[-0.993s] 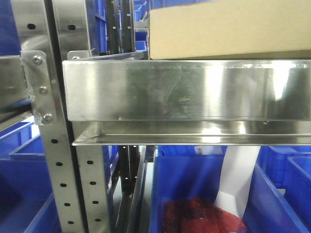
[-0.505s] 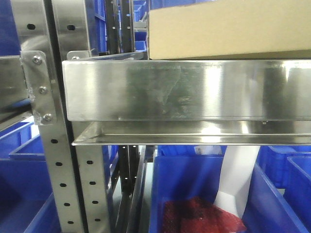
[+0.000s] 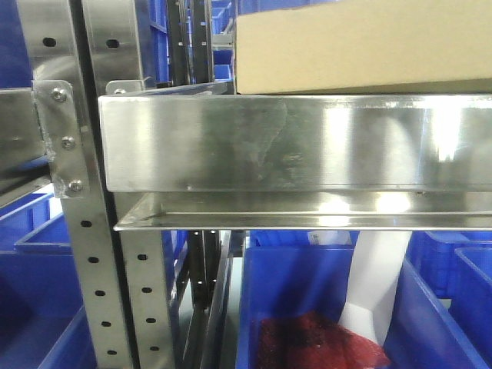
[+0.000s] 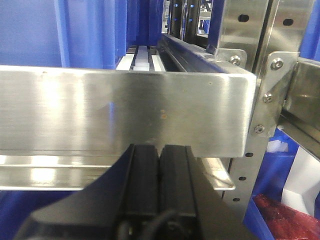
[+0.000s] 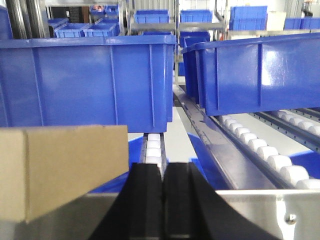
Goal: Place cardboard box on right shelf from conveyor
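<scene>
The cardboard box rests on the right shelf, behind its steel front lip. The left hand and right hand are both closed, empty, fingers pressed together.

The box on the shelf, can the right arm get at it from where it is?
Probably yes: the right gripper, shut, sits just beside the box, at the shelf lip, nothing between.

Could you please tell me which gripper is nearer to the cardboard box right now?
Right. The right gripper, shut and empty, sits just beside the cardboard box at shelf level. The left gripper, also shut, faces a steel shelf front with no box in its view.
</scene>
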`<action>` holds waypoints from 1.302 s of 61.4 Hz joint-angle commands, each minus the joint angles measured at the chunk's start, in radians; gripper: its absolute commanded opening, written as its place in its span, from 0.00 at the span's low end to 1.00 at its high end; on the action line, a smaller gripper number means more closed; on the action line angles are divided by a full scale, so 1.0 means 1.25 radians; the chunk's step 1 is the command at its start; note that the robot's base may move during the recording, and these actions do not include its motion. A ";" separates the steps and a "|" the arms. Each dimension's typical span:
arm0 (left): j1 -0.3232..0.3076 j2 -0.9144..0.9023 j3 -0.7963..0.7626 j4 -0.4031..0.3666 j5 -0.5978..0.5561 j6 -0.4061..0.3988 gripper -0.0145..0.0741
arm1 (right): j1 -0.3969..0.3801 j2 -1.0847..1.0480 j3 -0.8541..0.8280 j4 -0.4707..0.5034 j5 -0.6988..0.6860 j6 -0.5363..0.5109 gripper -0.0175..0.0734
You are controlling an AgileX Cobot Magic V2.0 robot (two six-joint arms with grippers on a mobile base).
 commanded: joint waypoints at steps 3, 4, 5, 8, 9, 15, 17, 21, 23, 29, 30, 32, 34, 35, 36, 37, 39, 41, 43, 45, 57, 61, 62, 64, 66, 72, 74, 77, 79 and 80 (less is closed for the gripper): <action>-0.004 -0.008 0.005 -0.005 -0.068 0.000 0.03 | -0.005 -0.048 0.040 0.008 -0.144 -0.006 0.22; -0.004 -0.008 0.005 -0.005 -0.068 0.000 0.03 | -0.005 -0.057 0.052 0.009 -0.151 -0.006 0.22; -0.004 -0.008 0.005 -0.005 -0.068 0.000 0.03 | -0.005 -0.067 0.059 0.010 -0.156 -0.006 0.22; -0.004 -0.008 0.005 -0.005 -0.068 0.000 0.03 | -0.005 -0.087 0.088 0.012 -0.180 -0.006 0.22; -0.004 -0.008 0.005 -0.005 -0.068 0.000 0.03 | -0.004 -0.082 0.096 0.016 -0.193 -0.004 0.22; -0.004 -0.008 0.005 -0.005 -0.068 0.000 0.03 | -0.003 -0.083 0.101 0.035 -0.162 0.008 0.22; -0.004 -0.008 0.005 -0.005 -0.068 0.000 0.03 | -0.003 -0.083 0.101 0.037 -0.156 0.008 0.22; -0.004 -0.008 0.005 -0.005 -0.068 0.000 0.03 | -0.003 -0.083 0.101 0.037 -0.154 0.008 0.22; -0.004 -0.008 0.005 -0.005 -0.068 0.000 0.03 | -0.003 -0.083 0.101 0.037 -0.153 0.008 0.22; -0.004 -0.008 0.005 -0.005 -0.068 0.000 0.03 | -0.003 -0.083 0.101 0.037 -0.142 0.008 0.22; -0.004 -0.008 0.005 -0.005 -0.068 0.000 0.03 | -0.003 -0.083 0.101 0.037 -0.141 0.008 0.22; -0.004 -0.008 0.005 -0.005 -0.068 0.000 0.03 | -0.003 -0.083 0.101 0.037 -0.135 0.008 0.22; -0.004 -0.008 0.005 -0.005 -0.068 0.000 0.03 | -0.003 -0.083 0.101 0.037 -0.131 0.008 0.22; -0.004 -0.008 0.005 -0.005 -0.068 0.000 0.03 | -0.003 -0.083 0.101 0.037 -0.129 0.008 0.22; -0.004 -0.008 0.005 -0.005 -0.068 0.000 0.03 | -0.003 -0.083 0.101 0.037 -0.127 0.008 0.22; -0.004 -0.008 0.005 -0.005 -0.068 0.000 0.03 | -0.003 -0.083 0.101 0.037 -0.126 0.008 0.22; -0.004 -0.008 0.005 -0.005 -0.068 0.000 0.03 | -0.003 -0.083 0.101 0.037 -0.124 0.008 0.22; -0.004 -0.008 0.005 -0.005 -0.068 0.000 0.03 | -0.003 -0.083 0.101 0.037 -0.123 0.008 0.22; -0.004 -0.008 0.005 -0.005 -0.068 0.000 0.03 | -0.003 -0.083 0.101 0.037 -0.123 0.008 0.22; -0.004 -0.008 0.005 -0.005 -0.068 0.000 0.03 | -0.003 -0.083 0.101 0.037 -0.123 0.008 0.22; -0.004 -0.008 0.005 -0.005 -0.068 0.000 0.03 | -0.003 -0.083 0.101 0.037 -0.123 0.008 0.22; -0.004 -0.008 0.005 -0.005 -0.068 0.000 0.03 | -0.003 -0.083 0.101 0.037 -0.123 0.008 0.22; -0.004 -0.008 0.005 -0.005 -0.068 0.000 0.03 | -0.003 -0.083 0.101 0.037 -0.123 0.008 0.22; -0.004 -0.008 0.005 -0.005 -0.068 0.000 0.03 | -0.003 -0.083 0.101 0.037 -0.123 0.008 0.22; -0.004 -0.008 0.005 -0.005 -0.068 0.000 0.03 | -0.003 -0.083 0.101 0.037 -0.123 0.008 0.22; -0.004 -0.008 0.005 -0.005 -0.068 0.000 0.03 | -0.003 -0.083 0.101 0.037 -0.123 0.008 0.22; -0.004 -0.008 0.005 -0.005 -0.068 0.000 0.03 | -0.003 -0.083 0.101 0.037 -0.123 0.008 0.22; -0.004 -0.008 0.005 -0.005 -0.068 0.000 0.03 | -0.003 -0.083 0.101 0.037 -0.123 0.008 0.22; -0.004 -0.008 0.005 -0.005 -0.068 0.000 0.03 | -0.003 -0.083 0.101 0.037 -0.123 0.008 0.22; -0.004 -0.008 0.005 -0.005 -0.068 0.000 0.03 | -0.003 -0.083 0.101 0.037 -0.123 0.008 0.22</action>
